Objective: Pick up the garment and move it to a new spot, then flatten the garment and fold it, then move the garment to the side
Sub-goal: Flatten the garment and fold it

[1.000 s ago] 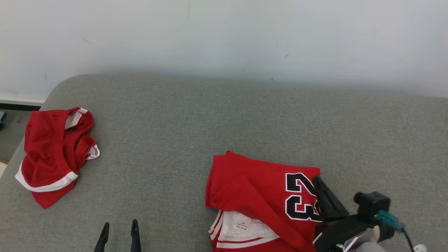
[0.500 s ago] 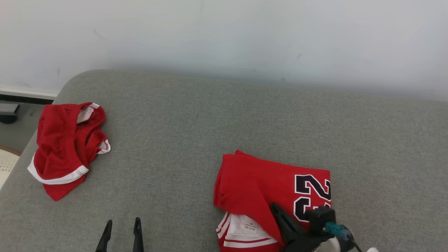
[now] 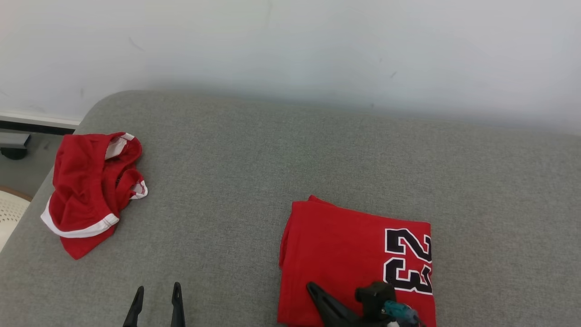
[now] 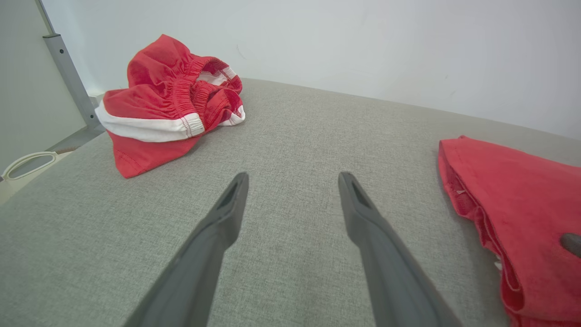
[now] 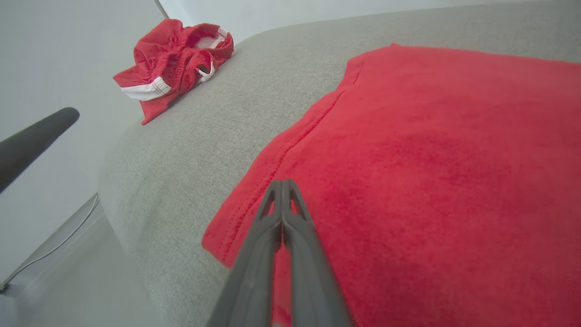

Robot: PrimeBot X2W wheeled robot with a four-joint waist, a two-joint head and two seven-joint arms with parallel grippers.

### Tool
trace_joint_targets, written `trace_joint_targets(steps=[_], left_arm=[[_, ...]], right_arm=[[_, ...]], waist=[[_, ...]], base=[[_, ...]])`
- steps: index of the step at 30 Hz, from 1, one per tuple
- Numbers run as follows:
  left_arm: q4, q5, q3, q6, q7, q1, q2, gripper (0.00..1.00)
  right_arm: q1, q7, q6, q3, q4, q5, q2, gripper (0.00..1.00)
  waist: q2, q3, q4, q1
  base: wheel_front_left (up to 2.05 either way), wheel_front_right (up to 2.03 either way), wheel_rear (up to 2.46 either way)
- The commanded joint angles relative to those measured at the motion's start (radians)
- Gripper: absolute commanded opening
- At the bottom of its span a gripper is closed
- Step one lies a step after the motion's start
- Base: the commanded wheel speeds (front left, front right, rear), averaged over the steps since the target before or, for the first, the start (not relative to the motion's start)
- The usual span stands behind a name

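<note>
A folded red jersey [image 3: 345,245] is lying flat on the grey upholstered surface [image 3: 254,150], toward the near right part of the head view, with a black, white-edged "23" showing along its right side. The right gripper [image 3: 312,287] is reaching in from the bottom edge over the jersey's near portion, its two dark fingers pressed together with nothing visible between them; in the right wrist view the closed tips [image 5: 282,182] are pointing across the red cloth [image 5: 431,172] close to its stitched left edge, and whether they are touching the fabric cannot be told. The left gripper [image 3: 156,293] is sitting at the lower left of the head view, well apart from the jersey, with its fingers standing wide open and holding nothing; in the left wrist view it [image 4: 290,178] is hanging over bare grey upholstery [image 4: 290,127], with the jersey's layered edge [image 4: 499,181] off to its right. A crumpled pair of red shorts [image 3: 88,190] with white trim is resting near the far left corner of the surface, well apart from both grippers. A white wall [image 3: 290,45] is running behind the surface, and a grey metal post [image 4: 68,77] is standing beside the shorts [image 4: 168,104].
</note>
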Motion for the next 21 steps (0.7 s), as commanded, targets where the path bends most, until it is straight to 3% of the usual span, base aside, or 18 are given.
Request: trace_joint_targets(steps=[1,6,10,11,12,13,21], left_arm=[[-0.001,-0.004,0.000,0.004,-0.003,0.012,0.000,1.00],[-0.005,0.000,0.007,0.004,-0.003,0.021,0.000,1.00],[-0.017,0.002,0.014,0.007,-0.003,0.026,0.000,1.00],[-0.021,0.002,0.015,0.007,-0.003,0.028,0.000,1.00],[-0.025,0.004,0.017,0.008,-0.003,0.031,0.000,1.00],[-0.029,0.003,0.018,0.008,-0.003,0.033,0.000,1.00],[-0.052,0.024,0.035,0.004,-0.003,0.044,0.000,1.00]], right_arm=[[-0.008,-0.002,-0.002,-0.018,-0.019,0.008,-0.002,0.00],[0.014,-0.002,-0.002,-0.142,-0.115,-0.005,-0.039,0.00],[0.086,-0.001,-0.002,-0.386,-0.247,-0.054,-0.061,0.00],[0.107,-0.001,-0.002,-0.452,-0.282,-0.070,-0.059,0.31],[0.133,-0.001,-0.002,-0.501,-0.317,-0.087,-0.055,0.87],[0.159,-0.001,-0.002,-0.544,-0.349,-0.109,-0.054,1.00],[0.314,-0.001,-0.002,-0.743,-0.521,-0.187,-0.042,1.00]], waist=[[0.0000,-0.005,-0.009,0.0000],[0.0000,-0.015,-0.029,0.0000],[0.0000,-0.026,-0.052,0.0000],[0.0000,-0.027,-0.058,0.0000],[0.0000,-0.028,-0.065,0.0000],[0.0000,-0.029,-0.071,0.0000],[0.0000,-0.034,-0.121,0.0000]], base=[[0.00,0.00,0.00],[0.00,0.00,0.00],[0.00,0.00,0.00],[0.00,0.00,0.00],[0.00,0.00,0.00],[0.00,0.00,0.00],[0.00,0.00,0.00]])
